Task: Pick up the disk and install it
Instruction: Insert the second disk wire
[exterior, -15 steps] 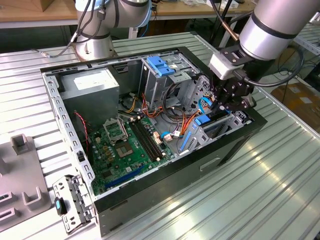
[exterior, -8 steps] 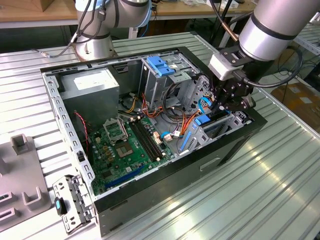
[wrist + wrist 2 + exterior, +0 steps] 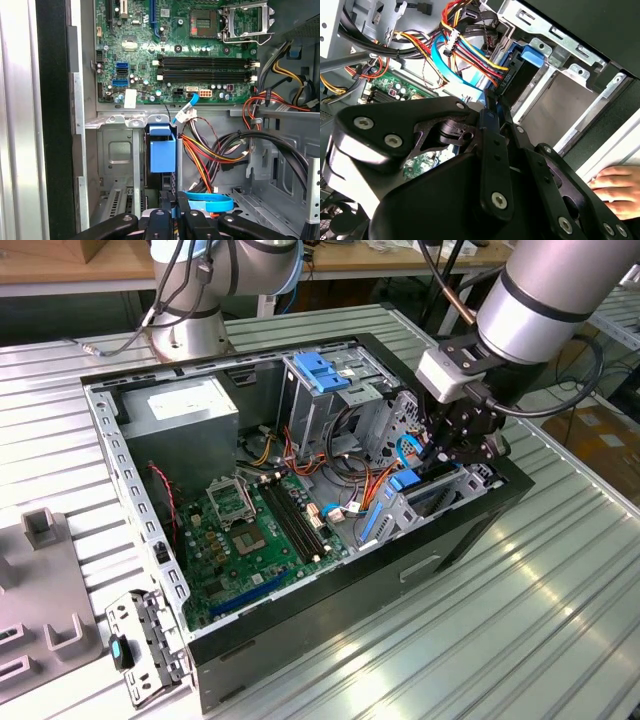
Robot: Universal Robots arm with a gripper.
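The disk (image 3: 405, 481) stands on edge in the lower metal drive cage (image 3: 385, 520) at the exterior view's right side of the open computer case. In the first wrist view its blue carrier end (image 3: 162, 150) sits in the cage slot (image 3: 117, 150), with the dark body running back to my gripper (image 3: 172, 202). The fingers are pinched close on the disk's near edge. My gripper (image 3: 450, 455) reaches down into the case from the arm. In the second wrist view the gripper (image 3: 487, 102) lies beside the blue rail (image 3: 530, 55).
Red, yellow and black cables (image 3: 210, 150) and a blue flat cable (image 3: 207, 202) crowd the space beside the cage. A grey power-supply box (image 3: 180, 410), the motherboard (image 3: 250, 530) and an upper cage with a blue latch (image 3: 318, 370) fill the case. A person's hand (image 3: 615, 187) rests nearby.
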